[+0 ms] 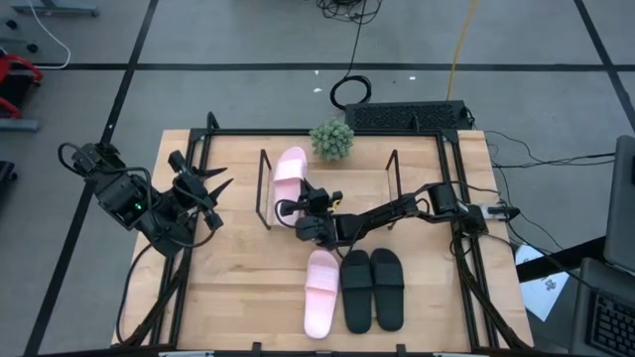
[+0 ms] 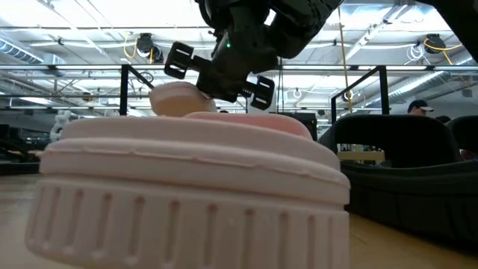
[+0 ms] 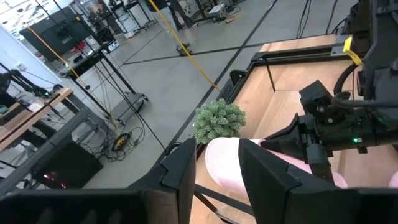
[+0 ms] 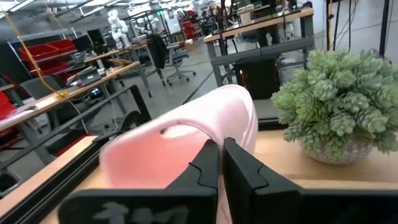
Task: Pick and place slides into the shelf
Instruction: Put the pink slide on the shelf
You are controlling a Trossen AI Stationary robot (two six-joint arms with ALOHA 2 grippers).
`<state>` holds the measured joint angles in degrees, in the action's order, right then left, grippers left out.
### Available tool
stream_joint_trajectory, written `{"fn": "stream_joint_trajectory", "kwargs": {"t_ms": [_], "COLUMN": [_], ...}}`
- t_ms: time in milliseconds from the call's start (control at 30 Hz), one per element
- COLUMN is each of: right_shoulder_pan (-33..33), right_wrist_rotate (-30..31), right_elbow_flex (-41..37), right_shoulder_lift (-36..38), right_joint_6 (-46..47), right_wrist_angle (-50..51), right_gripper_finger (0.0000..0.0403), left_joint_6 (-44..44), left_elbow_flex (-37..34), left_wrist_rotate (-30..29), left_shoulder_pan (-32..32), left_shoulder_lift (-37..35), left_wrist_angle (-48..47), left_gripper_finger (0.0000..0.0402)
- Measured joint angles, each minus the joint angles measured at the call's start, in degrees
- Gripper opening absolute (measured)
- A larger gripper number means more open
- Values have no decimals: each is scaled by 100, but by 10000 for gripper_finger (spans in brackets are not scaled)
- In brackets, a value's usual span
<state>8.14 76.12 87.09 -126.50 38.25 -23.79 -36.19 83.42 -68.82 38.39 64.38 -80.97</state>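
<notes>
A large light wooden tabletop [image 1: 238, 288] framed by black metal rails fills the overhead view. On its middle sits the shelf [image 1: 367, 193], a low rack with a pale wooden board base and thin black rod frames at both ends. Two dark robot arms reach over the table. The right arm stretches from the table's right edge toward the centre, and its right gripper [image 1: 306, 210] sits at the near end of a light pink open-toe slide sandal [image 1: 290, 169] held in the air above the left part of the shelf, toe end pointing toward the far edge. In the right wrist view its two dark fingers [image 4: 205, 163] stand almost together, with only a narrow slit between them, pressed against that pink sandal's wide strap [image 4: 180, 140]. The left arm waits over the table's left edge, its left gripper [image 1: 203, 193] partly open and holding nothing. Near the front of the table, in front of the shelf, the second light pink slide sandal [image 1: 320, 291] lies flat, and just to its right the matte black pair of slide sandals [image 1: 373, 288] lies side by side. A small green potted plant [image 1: 332, 139] stands at the far edge, just behind the shelf.
</notes>
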Motion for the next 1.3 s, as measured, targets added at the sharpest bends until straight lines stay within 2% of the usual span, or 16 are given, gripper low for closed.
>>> {"fn": "stream_joint_trajectory", "kwargs": {"t_ms": [300, 633, 733, 933, 1300], "right_shoulder_pan": [-242, -318, -365, -442, -470], "right_wrist_rotate": [-574, -779, -876, -981, -1009], "right_elbow_flex": [0, -4, 35, 459, 807], "right_shoulder_lift": [0, -15, -239, -749, -837], "right_joint_6": [606, 716, 901, 950, 866], "right_wrist_angle": [370, 382, 308, 255, 645], "right_gripper_finger": [0, 0, 0, 0, 0], "left_joint_6": [-4, -10, -13, -17, -10], "left_elbow_flex": [0, 0, 0, 0, 0], "left_wrist_rotate": [2, 0, 0, 112, 286], "left_shoulder_pan": [0, 0, 0, 0, 0], "left_shoulder_lift": [0, 0, 0, 0, 0], "left_wrist_angle": [0, 0, 1, -1, -9], "left_gripper_finger": [124, 124, 124, 124, 124]}}
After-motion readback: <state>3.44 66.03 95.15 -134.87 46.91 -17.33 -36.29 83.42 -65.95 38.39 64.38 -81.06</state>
